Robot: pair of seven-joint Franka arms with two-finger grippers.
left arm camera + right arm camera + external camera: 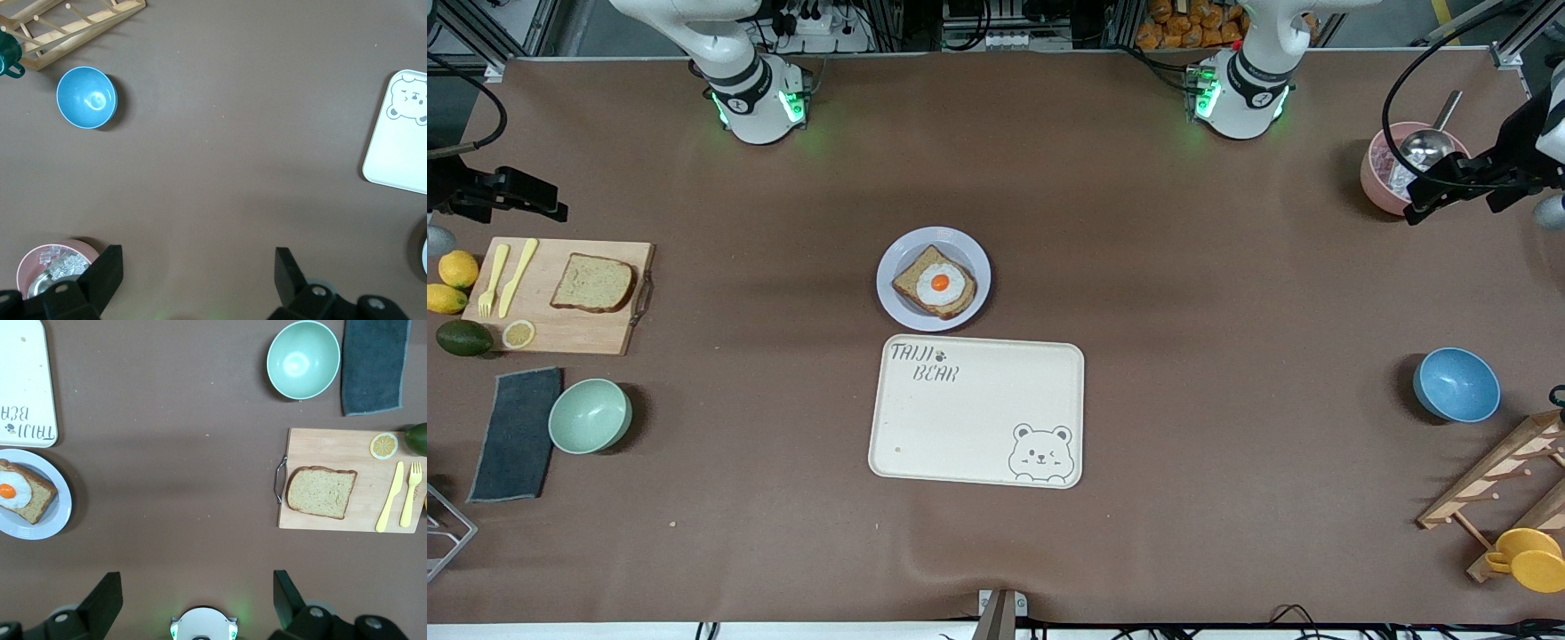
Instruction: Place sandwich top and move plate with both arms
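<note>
The sandwich top [593, 283], a plain brown slice, lies on a wooden cutting board [560, 329] at the right arm's end of the table; it also shows in the right wrist view [321, 492]. The plate [907, 244] sits mid-table and holds a bread slice with a fried egg [935, 283]; its rim shows in the right wrist view [17, 530]. My right gripper [551, 203] is open and empty, in the air by the board [197, 580]. My left gripper [1416, 203] is open and empty, in the air by a pink bowl [198, 257].
A cream bear tray [978, 418] lies just nearer the camera than the plate. A mint bowl [590, 415] and a dark cloth [516, 433] lie near the board. A blue bowl [1456, 384], a pink bowl with a scoop [1383, 182] and a wooden rack [1503, 480] are at the left arm's end.
</note>
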